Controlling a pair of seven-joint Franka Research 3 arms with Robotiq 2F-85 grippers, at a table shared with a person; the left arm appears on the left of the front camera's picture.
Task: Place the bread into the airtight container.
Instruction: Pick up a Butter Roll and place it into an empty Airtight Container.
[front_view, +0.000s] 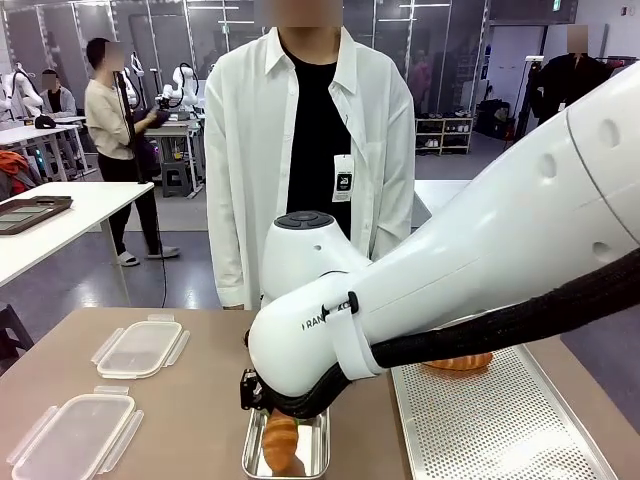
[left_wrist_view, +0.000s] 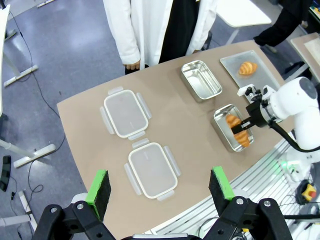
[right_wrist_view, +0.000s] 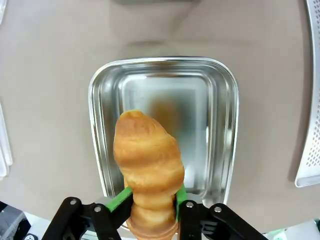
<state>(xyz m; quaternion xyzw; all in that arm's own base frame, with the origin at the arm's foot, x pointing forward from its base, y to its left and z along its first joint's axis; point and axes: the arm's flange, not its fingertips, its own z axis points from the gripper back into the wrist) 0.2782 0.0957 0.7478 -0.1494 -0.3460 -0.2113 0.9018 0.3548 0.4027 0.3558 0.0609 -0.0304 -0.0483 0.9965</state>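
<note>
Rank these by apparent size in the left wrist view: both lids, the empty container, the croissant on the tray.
1. Near lid and far lid: alike; nearness makes ranking unsure.
2. Empty container.
3. Tray croissant.

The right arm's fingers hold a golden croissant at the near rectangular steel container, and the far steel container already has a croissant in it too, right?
Not quite: the far rectangular steel container is empty, as the left wrist view shows. The rest stands.
</note>
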